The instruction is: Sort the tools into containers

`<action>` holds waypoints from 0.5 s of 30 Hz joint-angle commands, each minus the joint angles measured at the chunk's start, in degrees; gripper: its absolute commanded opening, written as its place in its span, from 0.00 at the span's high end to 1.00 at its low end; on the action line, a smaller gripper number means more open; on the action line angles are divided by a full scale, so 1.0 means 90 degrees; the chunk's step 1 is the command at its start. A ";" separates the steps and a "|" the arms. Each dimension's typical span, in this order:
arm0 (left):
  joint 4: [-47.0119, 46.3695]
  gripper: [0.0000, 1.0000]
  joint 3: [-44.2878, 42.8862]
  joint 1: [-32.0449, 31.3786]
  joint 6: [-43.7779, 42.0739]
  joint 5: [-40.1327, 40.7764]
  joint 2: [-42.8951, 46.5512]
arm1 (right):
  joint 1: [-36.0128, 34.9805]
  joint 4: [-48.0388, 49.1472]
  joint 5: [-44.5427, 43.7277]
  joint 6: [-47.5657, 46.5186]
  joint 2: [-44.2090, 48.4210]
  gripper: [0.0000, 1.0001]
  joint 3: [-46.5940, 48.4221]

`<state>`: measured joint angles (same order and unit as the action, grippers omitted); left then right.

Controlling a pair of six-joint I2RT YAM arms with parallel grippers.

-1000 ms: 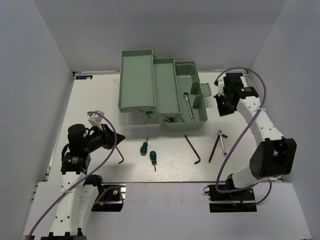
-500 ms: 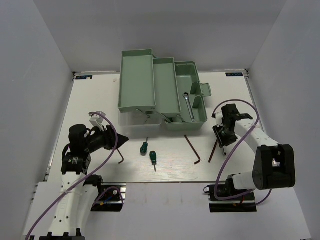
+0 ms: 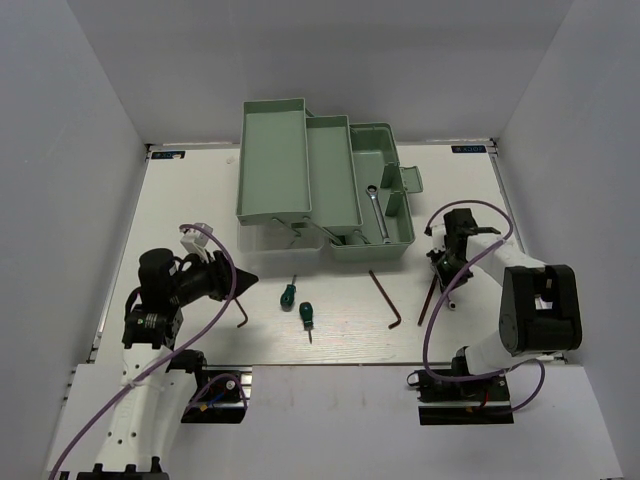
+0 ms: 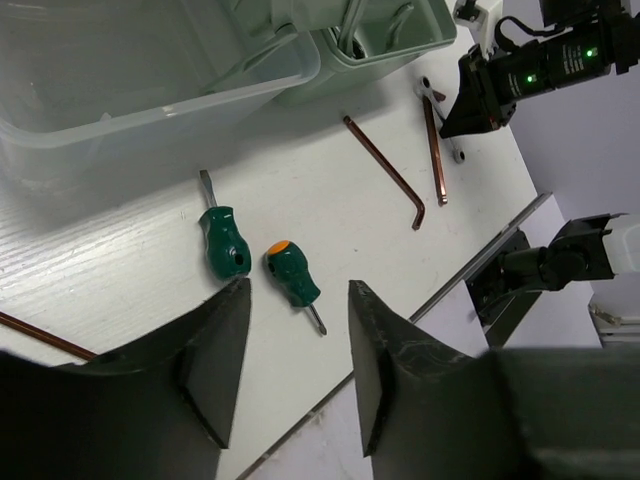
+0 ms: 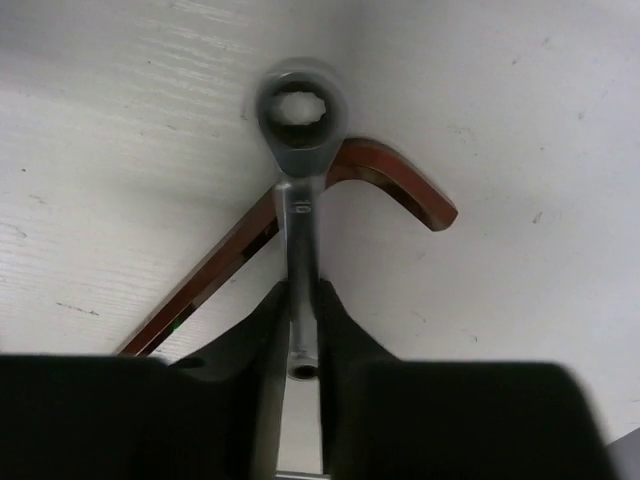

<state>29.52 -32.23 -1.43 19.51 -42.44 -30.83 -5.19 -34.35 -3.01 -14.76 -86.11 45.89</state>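
Observation:
The mint-green toolbox (image 3: 300, 170) stands open at the back, with one silver wrench (image 3: 378, 212) in its base bin. My right gripper (image 3: 447, 272) is low over the table, shut on a second silver wrench (image 5: 298, 215) that crosses a reddish-brown hex key (image 5: 385, 178). My left gripper (image 3: 243, 278) is open and empty above the table. Two green-handled screwdrivers (image 4: 228, 238) (image 4: 292, 275) lie just ahead of it. Another hex key (image 3: 243, 308) lies by the left gripper and a third (image 3: 385, 297) lies mid-table.
A clear plastic bin stands on the table in front of the toolbox's trays. The table's front edge (image 3: 330, 363) runs just in front of the screwdrivers and hex keys. Grey walls close in both sides.
My right arm swung from beside the toolbox at the back right down to the wrench on the table and closed on it. The left arm stayed put.

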 commanded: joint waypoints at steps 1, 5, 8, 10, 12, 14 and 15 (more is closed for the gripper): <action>-0.0086 0.47 -0.0023 -0.0056 -0.0068 -0.0196 -0.0061 | 0.0118 0.0243 0.0060 -0.0098 -0.0179 0.87 -0.0040; -0.0086 0.57 -0.0267 -0.0056 -0.0068 -0.0197 -0.0188 | 0.0235 -0.0118 0.0226 -0.0117 0.0386 1.00 -0.0001; -0.0155 0.61 -0.0403 -0.0056 -0.0068 -0.0265 -0.0266 | 0.0255 -0.0782 0.0674 -0.0224 0.0972 1.00 0.0223; -0.0213 0.61 -0.0403 -0.0056 -0.0068 -0.0265 -0.0344 | 0.0255 -0.1201 0.1141 -0.0342 0.1439 1.00 0.0632; -0.0291 0.63 -0.0403 -0.0056 -0.0068 -0.0324 -0.0470 | 0.0245 -0.1368 0.1407 -0.0430 0.1646 1.00 0.1236; -0.0447 0.65 -0.0403 -0.0056 -0.0009 -0.0412 -0.0577 | 0.0177 -0.1642 0.2129 -0.0391 0.1580 1.00 0.1889; -0.0448 0.66 -0.0345 -0.0114 -0.0009 -0.0480 -0.0636 | 0.0138 -0.1681 0.2305 -0.0352 0.1395 1.00 0.2396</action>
<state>27.44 -33.89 -1.83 19.55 -44.40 -35.40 -3.25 -47.13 8.71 -17.06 -73.21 57.91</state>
